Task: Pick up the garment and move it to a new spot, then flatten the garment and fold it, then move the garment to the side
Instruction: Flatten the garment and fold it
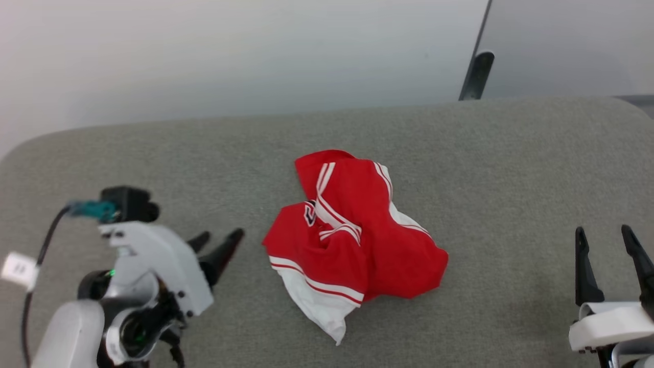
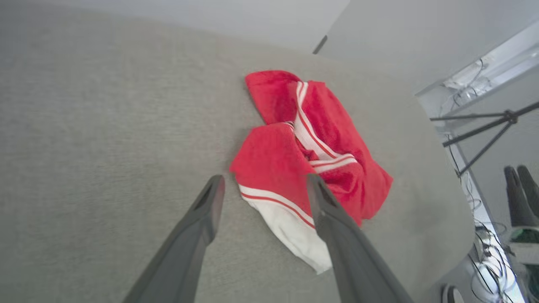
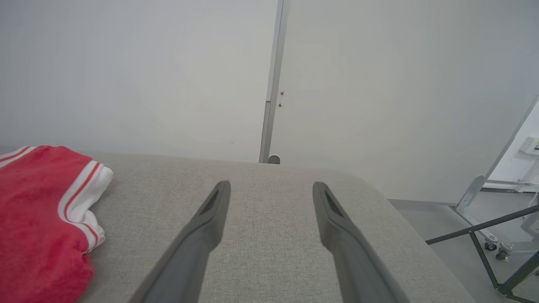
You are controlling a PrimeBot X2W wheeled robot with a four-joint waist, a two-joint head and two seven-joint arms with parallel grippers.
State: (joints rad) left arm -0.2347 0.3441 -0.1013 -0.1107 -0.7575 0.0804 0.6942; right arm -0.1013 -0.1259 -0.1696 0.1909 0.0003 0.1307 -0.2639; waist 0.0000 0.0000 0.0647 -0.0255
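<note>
Now, garment point(image 1: 357, 240): one red jersey, crumpled in a loose heap at the middle of the counter point(image 1: 460, 153). Nothing is flattened or folded yet, so the pick-up looks like the step in hand.
Garment's trim: a white sleeve end point(image 1: 319, 301) spills toward the near edge, red-white stripes cross the heap, and a bit of black print point(image 1: 309, 214) peeks from a fold.
Left claw point(image 1: 220, 235): one, fingers apart and empty. It sits just beside the garment's left edge without touching and is angled toward it, likely set to pinch the nearest fold.
Left wrist view: the garment point(image 2: 273, 164) lies ahead of the left claw point(image 2: 265, 179), framed by its two fingers.
Right claw point(image 1: 603, 230): one, fingers apart and empty. It is well apart from the garment on the right and points over bare counter, seemingly waiting its turn.
Counter: one, grey, cloth-covered, with rounded corners.
Behind: one dark post point(image 1: 477, 74) past the far edge.
Count: one garment, two claws, four fingers, nothing gripped.
</note>
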